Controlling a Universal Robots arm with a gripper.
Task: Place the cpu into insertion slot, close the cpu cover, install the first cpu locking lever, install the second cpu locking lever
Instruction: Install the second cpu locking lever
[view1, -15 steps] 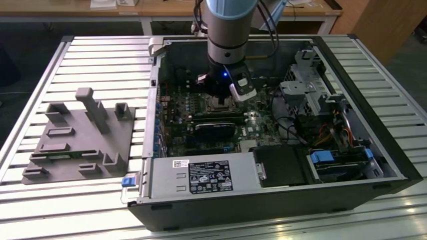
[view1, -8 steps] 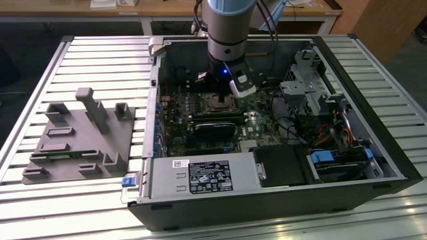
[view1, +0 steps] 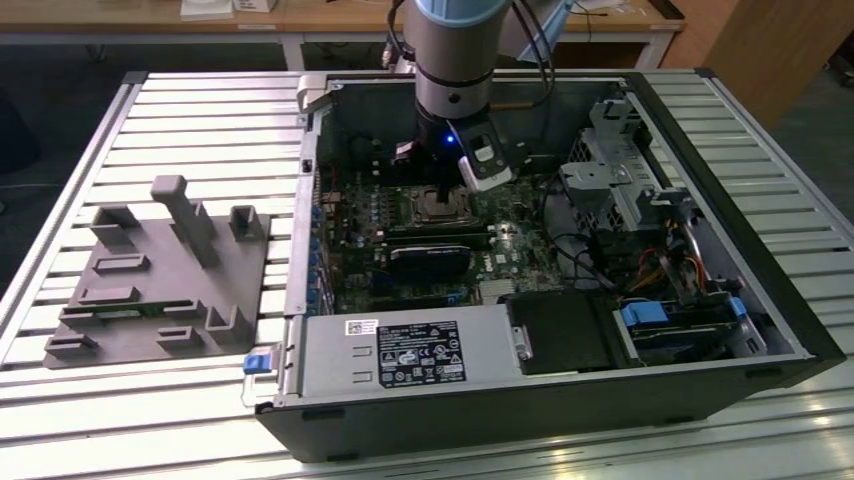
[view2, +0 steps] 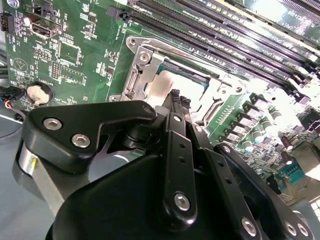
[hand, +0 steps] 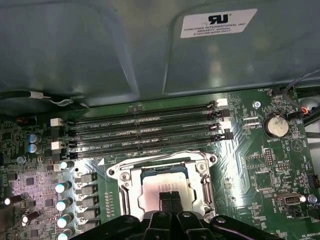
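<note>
The arm (view1: 454, 60) comes down from 12 o'clock in the exterior view, its grey wrist section vertical, a blue light glowing on the black collar beneath. The gripper (view1: 438, 192) points straight down below it. In the first wrist view the two black fingertips (hand: 165, 199) are pressed side by side with no gap; the second wrist view shows the finger links (view2: 176, 150) drawn together.

You see a pale silvery-tan cpu (hand: 162, 189) framed by a silvery-grey cpu cover (hand: 124, 187) on a green circuit board (hand: 250, 165). Your claw (hand: 170, 196) is black. The long memory slots (hand: 145, 131) are black with white end clips.
</note>
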